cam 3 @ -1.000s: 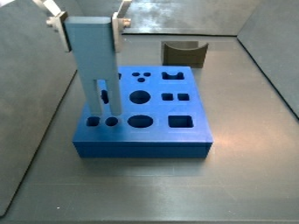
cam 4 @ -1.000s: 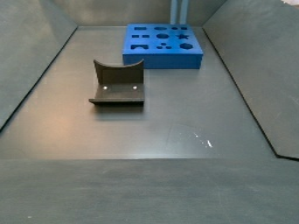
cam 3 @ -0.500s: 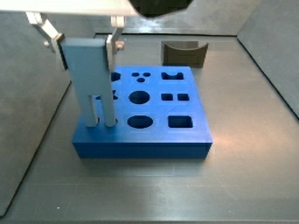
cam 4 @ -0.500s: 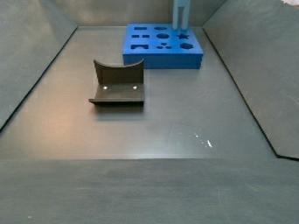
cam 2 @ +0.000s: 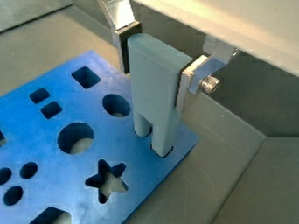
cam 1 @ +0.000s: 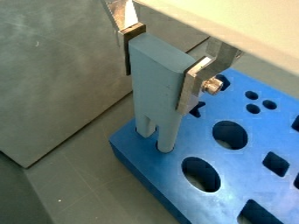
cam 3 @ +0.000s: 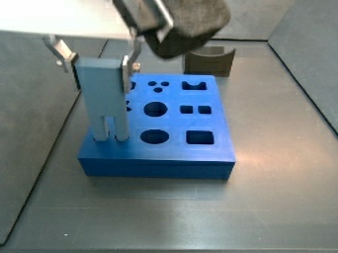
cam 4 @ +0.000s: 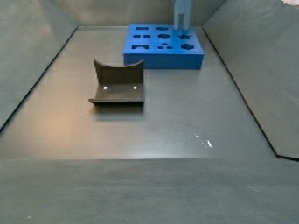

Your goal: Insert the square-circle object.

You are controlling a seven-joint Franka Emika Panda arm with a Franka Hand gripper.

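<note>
There is a small dark olive-brown block with a curved scoop. It lies on the floor behind the blue board [cam 3: 179, 166] and also shows in a side view [cam 4: 117, 84], apart from the board [cam 4: 163, 59]. My gripper [cam 3: 97, 51] is over the board's near left corner, shut on the square-circle object, a pale blue two-pronged piece [cam 1: 159, 87]. The piece stands upright with its prongs down in the board's corner holes in both wrist views [cam 2: 155, 87]. The gripper shows in both wrist views [cam 1: 163, 66] [cam 2: 158, 63].
The board [cam 1: 152, 171] [cam 2: 47, 140] has several shaped holes: round, square, star. Grey walls close the floor on all sides. The arm's dark wrist [cam 3: 185, 25] hangs above the board's far edge. Only the piece's lower part shows at the board's far side.
The gripper has moved down with the pale blue piece, which now stands lower on the board's corner. The olive-brown block has not moved.
</note>
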